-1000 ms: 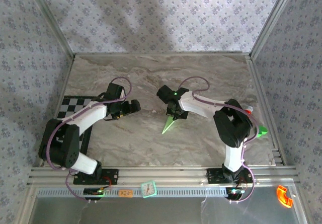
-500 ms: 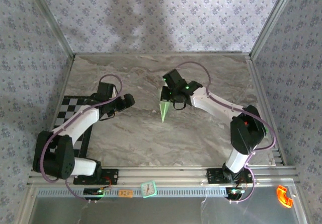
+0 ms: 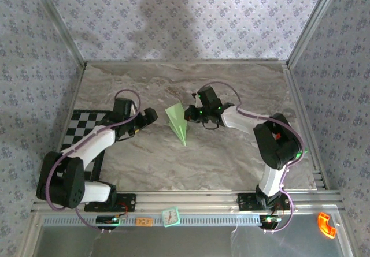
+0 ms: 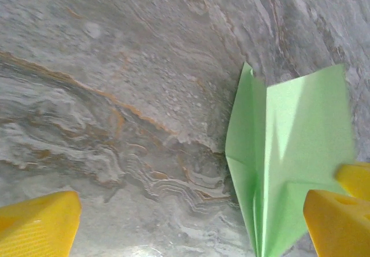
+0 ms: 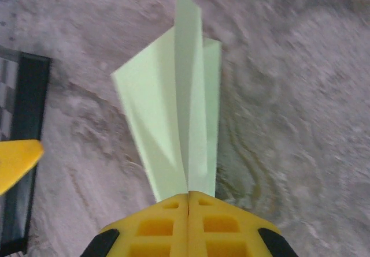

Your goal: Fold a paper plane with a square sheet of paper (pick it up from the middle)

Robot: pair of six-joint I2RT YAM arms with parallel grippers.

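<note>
The paper plane [image 3: 177, 124] is near the middle of the grey tabletop [image 3: 231, 159], between the two arms. From above, its wide end is far and its sharp tip points near. The right tool [image 3: 189, 114] is squeezed tight on the plane's right side. In its own wrist camera the right tool's yellow fingers [image 5: 173, 222] press together, and the bit of paper between them is hidden. The tabletop looks blurry there. I cannot tell if the plane's tip touches the tabletop. The left tool [image 3: 151, 116] sits just left of the plane with its fingers spread wide, holding nothing. In its own camera the left tool's fingers [image 4: 34, 225] are cut off at the bottom edge. The right one covers a corner of the plane. A checkered board [image 3: 81, 124] lies at the left, partly under the left arm.
</note>
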